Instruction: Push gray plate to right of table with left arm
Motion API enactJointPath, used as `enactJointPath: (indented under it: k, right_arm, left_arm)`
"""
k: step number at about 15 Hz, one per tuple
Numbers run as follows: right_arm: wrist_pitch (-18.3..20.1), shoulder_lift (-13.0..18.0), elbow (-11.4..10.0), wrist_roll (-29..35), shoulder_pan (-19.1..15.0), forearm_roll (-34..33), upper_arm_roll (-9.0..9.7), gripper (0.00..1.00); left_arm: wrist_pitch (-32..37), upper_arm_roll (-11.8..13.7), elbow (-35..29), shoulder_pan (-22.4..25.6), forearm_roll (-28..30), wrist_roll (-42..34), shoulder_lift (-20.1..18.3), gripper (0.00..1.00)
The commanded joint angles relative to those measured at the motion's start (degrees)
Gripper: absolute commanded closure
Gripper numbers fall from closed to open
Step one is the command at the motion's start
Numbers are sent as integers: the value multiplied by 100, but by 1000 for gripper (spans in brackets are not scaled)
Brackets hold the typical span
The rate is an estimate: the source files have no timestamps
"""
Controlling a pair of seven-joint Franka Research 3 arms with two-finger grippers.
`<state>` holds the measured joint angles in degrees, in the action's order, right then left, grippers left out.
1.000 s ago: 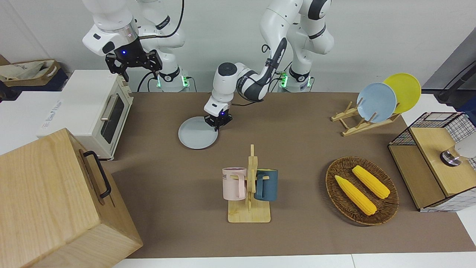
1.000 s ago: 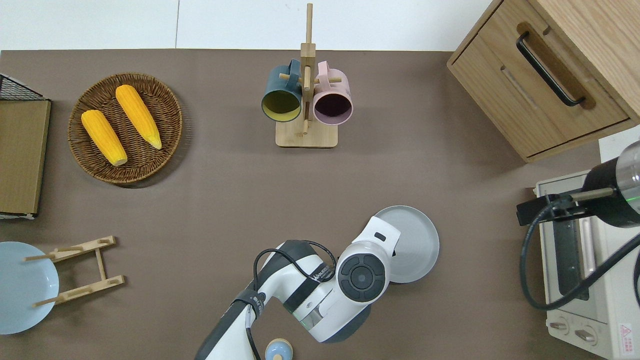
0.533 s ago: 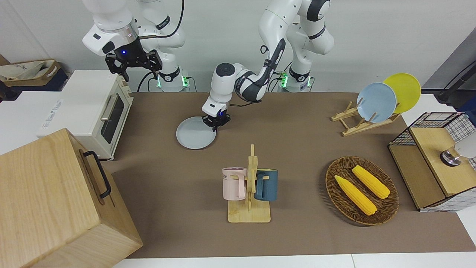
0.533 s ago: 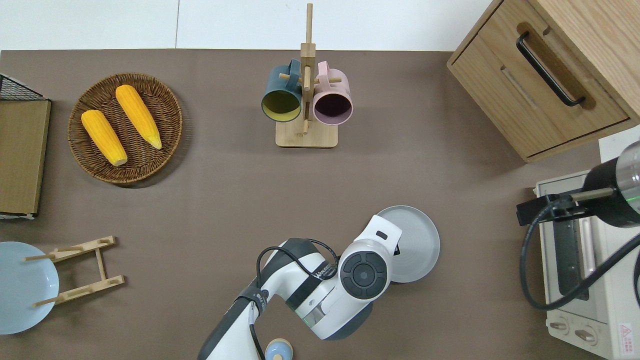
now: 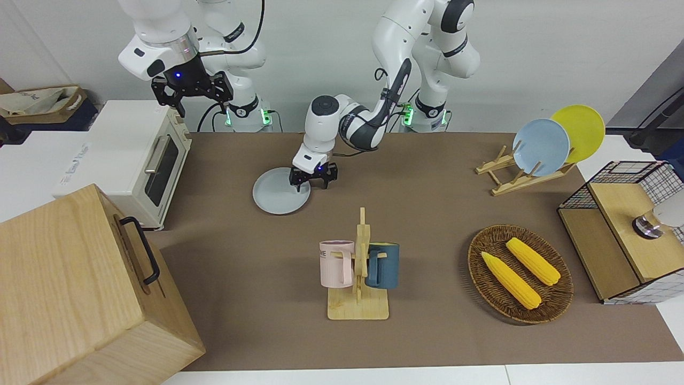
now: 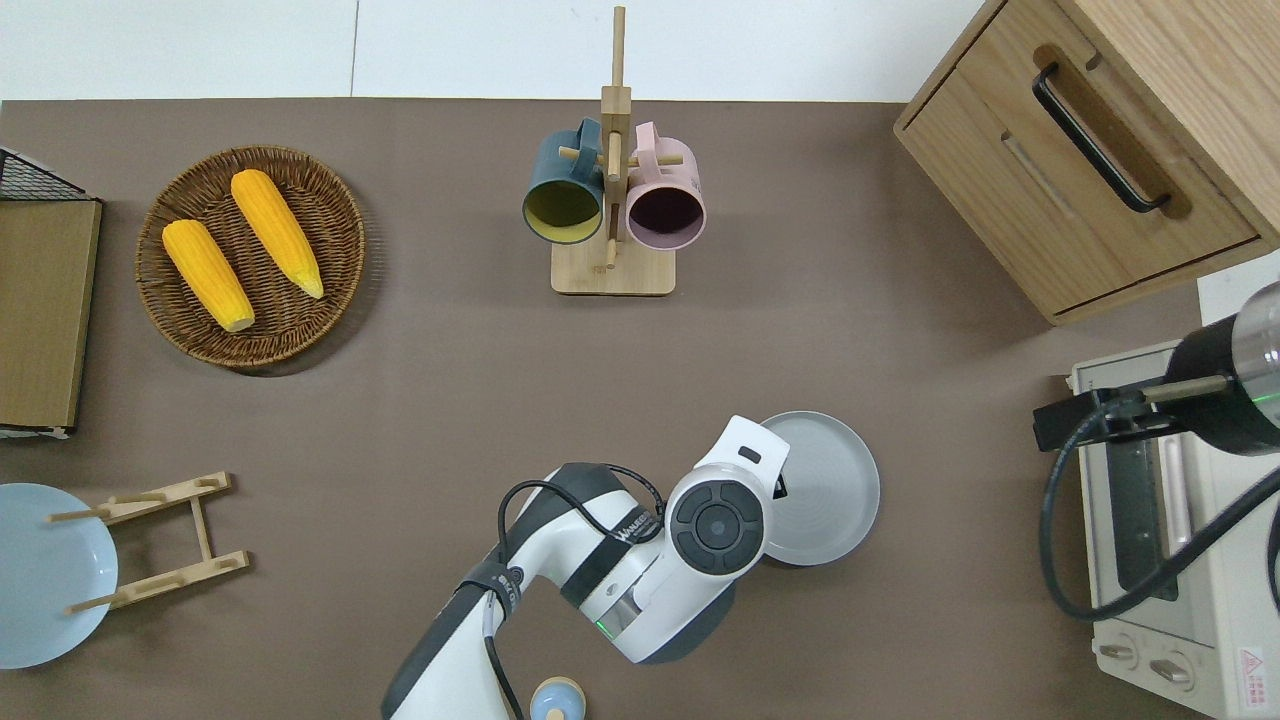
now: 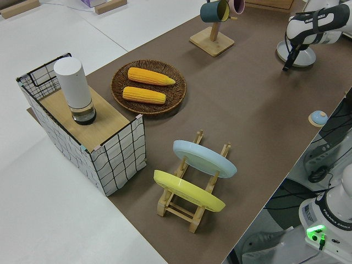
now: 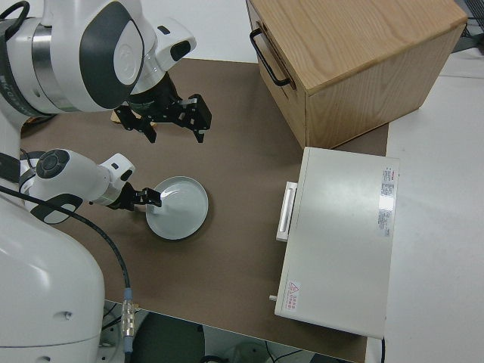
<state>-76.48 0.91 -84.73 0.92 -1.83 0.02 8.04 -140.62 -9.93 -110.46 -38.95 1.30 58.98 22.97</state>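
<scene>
The left gripper [image 5: 313, 183], fingers [image 5: 298, 185] apart, hangs over the gray plate's [image 5: 278, 195] edge; the plate lies on the bench [image 5: 427, 214] near the toaster oven [image 5: 141, 160]. The right arm is parked.

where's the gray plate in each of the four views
Front: gray plate upper middle, by the left gripper.
Overhead: lower middle, nearer the robots than the mug rack.
Left side: top corner.
Right side: centre.
Shared landmark: toaster oven.

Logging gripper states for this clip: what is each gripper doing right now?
Left gripper: open, holding nothing, fingers straddling the gray plate rim.
Right gripper: open, empty, arm parked.
</scene>
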Motion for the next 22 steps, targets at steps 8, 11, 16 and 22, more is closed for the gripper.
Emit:
enactJointPath:
  k: [8, 11, 16, 22]
  right_arm:
    - [89, 14, 53, 75, -115, 25, 92, 17]
    - [89, 14, 53, 75, -115, 25, 92, 17]
    - [89, 14, 53, 75, -115, 25, 92, 17]
    - [89, 14, 53, 75, -107, 25, 92, 17]
  left_arm:
    - [1388, 18, -133, 704, 72, -1239, -793, 9]
    - [1599, 9, -291, 985, 90, -1625, -1048, 9]
    - [2030, 18, -309, 1232, 160, -2075, -1259, 9]
    - [2618, 18, -353, 1714, 247, -2820, -1690, 7]
